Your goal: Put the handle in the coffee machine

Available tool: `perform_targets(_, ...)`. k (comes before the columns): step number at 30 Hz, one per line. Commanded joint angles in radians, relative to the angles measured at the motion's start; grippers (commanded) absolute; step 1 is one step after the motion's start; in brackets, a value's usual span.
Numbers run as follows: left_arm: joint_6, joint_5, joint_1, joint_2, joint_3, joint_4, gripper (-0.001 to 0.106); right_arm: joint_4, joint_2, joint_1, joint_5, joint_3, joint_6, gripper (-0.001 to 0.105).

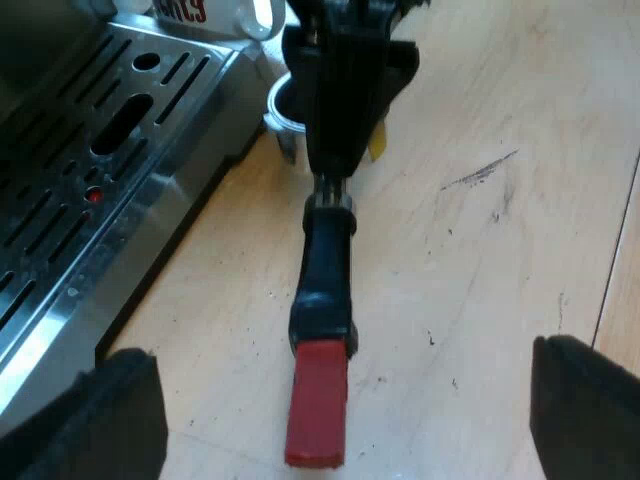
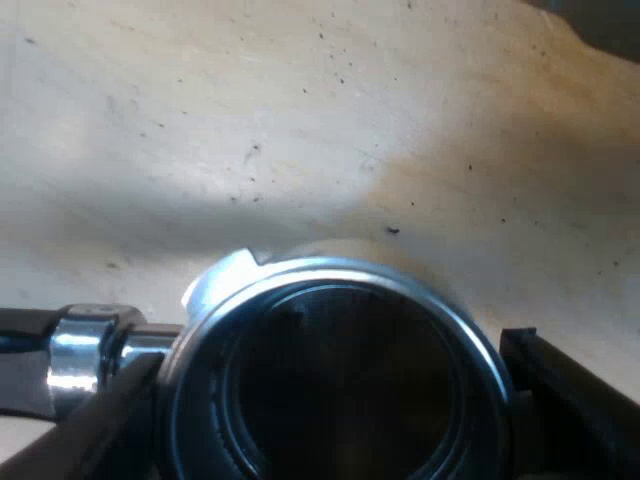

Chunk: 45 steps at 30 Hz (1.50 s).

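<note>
The left gripper (image 1: 350, 400) hangs over the table (image 1: 480, 250) with its two black fingers (image 1: 120, 415) spread wide and holding nothing. Beside one of them stands the espresso machine (image 1: 120, 180), of which the slotted steel drip grate (image 1: 60, 230) shows; its upper body is cut off. Past the grate's far corner stands a white mug (image 1: 250, 15) with red lettering, cut off so that its inside cannot be seen. The holder (image 1: 325, 290) is not in the machine: it lies just beside the machine's front, low over the table, its dark handle (image 1: 322, 250) pointing toward the left gripper and its red end (image 1: 318, 405) between that gripper's open fingers without touching either. Whether it rests on the wood or is slightly raised cannot be told. At the holder's far end the right gripper (image 1: 345, 90) covers most of the metal head, so that only a bit of the rim shows there. From the right wrist, the holder's round basket (image 2: 330, 270) opens upward, with one black finger (image 2: 90, 430) against its side near the neck and the other against the opposite side, so the right gripper is clamped on it. The basket's inside is dark, and whether it holds any coffee cannot be made out.
</note>
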Motion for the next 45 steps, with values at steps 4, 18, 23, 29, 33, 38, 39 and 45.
perform_targets(4,0.032,0.039,-0.001,0.047,0.004,0.002,0.075,0.025,-0.072,-0.002,-0.011,-0.005,0.026,0.000)
perform_targets(18,0.186,0.069,-0.022,0.359,0.004,-0.007,0.075,0.061,-0.144,-0.002,-0.061,-0.005,0.065,0.000)
perform_targets(23,0.201,0.044,-0.068,0.436,0.004,-0.075,0.075,0.061,-0.144,0.010,-0.063,-0.005,0.070,0.000)
perform_targets(29,0.200,0.032,-0.116,0.468,0.004,-0.139,0.075,0.061,-0.144,0.023,-0.063,-0.005,0.072,0.000)
perform_targets(33,0.207,0.032,-0.121,0.500,0.004,-0.152,0.075,0.061,-0.144,0.023,-0.063,-0.005,0.072,0.000)
perform_targets(38,0.207,0.033,-0.121,0.542,0.004,-0.225,0.075,0.061,-0.144,0.023,-0.063,-0.005,0.072,0.000)
perform_targets(39,0.207,0.033,-0.121,0.549,0.004,-0.236,0.075,0.061,-0.144,0.023,-0.063,-0.005,0.072,0.000)
perform_targets(45,0.207,0.033,-0.121,0.590,0.004,-0.248,0.075,0.061,-0.144,0.023,-0.063,-0.005,0.079,0.000)
